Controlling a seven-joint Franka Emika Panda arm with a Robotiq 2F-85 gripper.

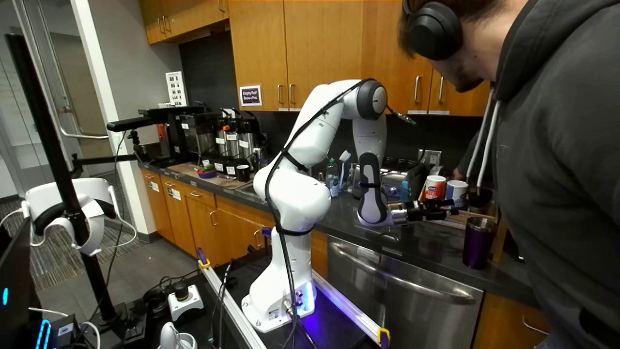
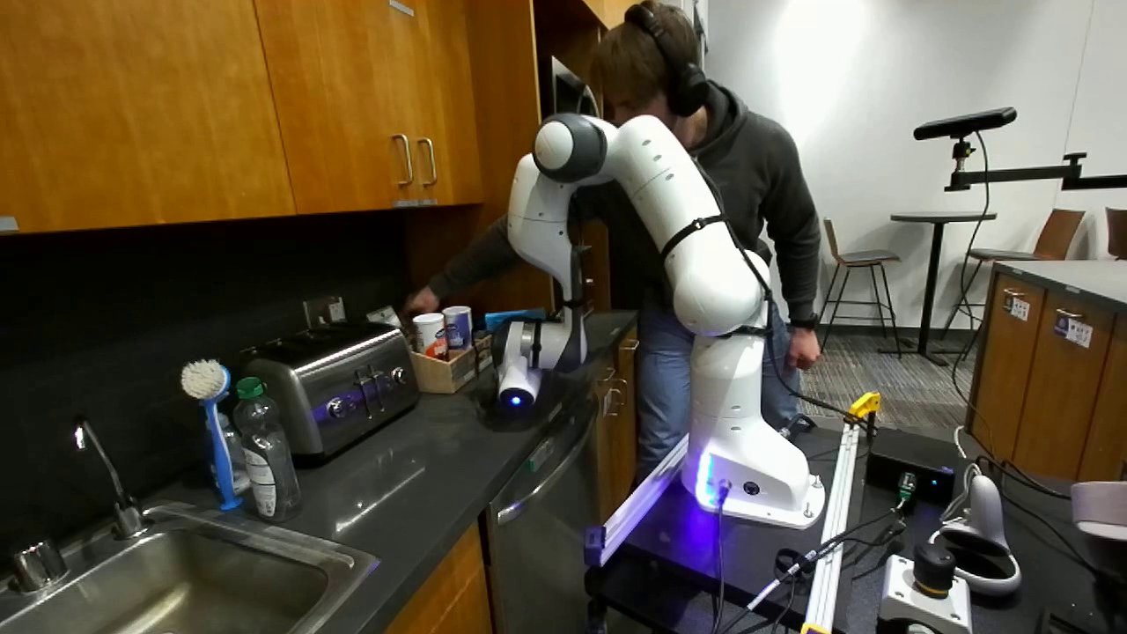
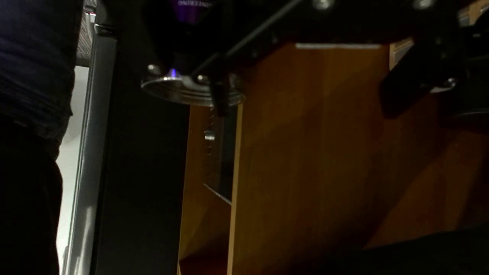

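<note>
in an exterior view my gripper (image 1: 448, 209) hangs over the counter (image 1: 426, 247), near the purple tumbler (image 1: 477, 245) standing upright there. in an exterior view my wrist (image 2: 550, 343) hides my gripper. in the wrist view my fingers (image 3: 405, 91) stand spread, gripping nothing, the tumbler's rim behind one. i judge this an approach; the next move calls for bringing the tumbler between them.

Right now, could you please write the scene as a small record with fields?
Jaws: open, holding nothing
Nearest thing: purple tumbler, upright on the counter
Contact with tumbler: cannot tell
In the wooden box: two canisters
Beside the box: silver toaster
Person: standing at the counter, wearing headphones
</note>
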